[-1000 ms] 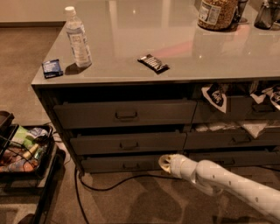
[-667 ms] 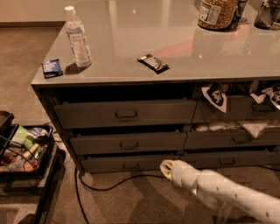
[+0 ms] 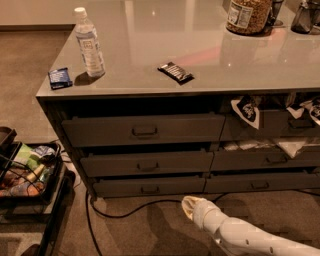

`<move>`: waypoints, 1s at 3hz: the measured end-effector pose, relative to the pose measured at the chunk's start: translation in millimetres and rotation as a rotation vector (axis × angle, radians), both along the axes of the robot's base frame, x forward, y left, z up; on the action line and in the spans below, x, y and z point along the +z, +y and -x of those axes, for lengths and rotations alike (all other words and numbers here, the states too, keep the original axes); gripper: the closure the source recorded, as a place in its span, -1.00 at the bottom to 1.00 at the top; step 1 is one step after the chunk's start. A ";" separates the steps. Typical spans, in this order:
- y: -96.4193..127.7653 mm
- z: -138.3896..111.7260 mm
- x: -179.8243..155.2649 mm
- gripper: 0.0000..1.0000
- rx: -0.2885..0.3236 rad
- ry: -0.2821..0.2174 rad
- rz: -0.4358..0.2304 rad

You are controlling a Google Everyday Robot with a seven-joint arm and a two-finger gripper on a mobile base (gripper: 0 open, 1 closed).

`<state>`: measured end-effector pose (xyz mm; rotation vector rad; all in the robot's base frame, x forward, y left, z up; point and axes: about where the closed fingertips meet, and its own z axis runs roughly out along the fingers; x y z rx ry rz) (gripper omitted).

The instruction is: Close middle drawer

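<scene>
The middle drawer [image 3: 147, 162] is a wide dark grey front with a small central handle, in the left column under the counter. It sits between the taller top drawer [image 3: 144, 130] and the slim bottom drawer [image 3: 149, 186]. Its front stands about level with theirs, with a dark gap along its top edge. My gripper [image 3: 189, 206] is the white tip of my arm, low over the carpet. It is below and to the right of the middle drawer's handle and touches none of the drawers.
On the counter top [image 3: 200, 55] are a water bottle [image 3: 89, 42], a small blue box [image 3: 60, 78], a dark snack bar [image 3: 175, 72] and a jar [image 3: 248, 15]. The right column's drawers [image 3: 265, 159] hold bags and paper. A cart with items [image 3: 25, 172] stands at left. A black cable [image 3: 125, 210] lies on the floor.
My gripper has drawn back from the bottom drawer's front, lower and nearer the camera. The drawers look the same.
</scene>
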<state>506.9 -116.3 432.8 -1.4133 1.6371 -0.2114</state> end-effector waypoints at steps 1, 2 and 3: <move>-0.2 -0.2 0.0 0.62 0.000 0.000 0.000; -0.1 -0.2 0.0 0.16 0.000 0.000 0.000; -0.1 -0.2 0.0 -0.31 0.000 0.000 0.000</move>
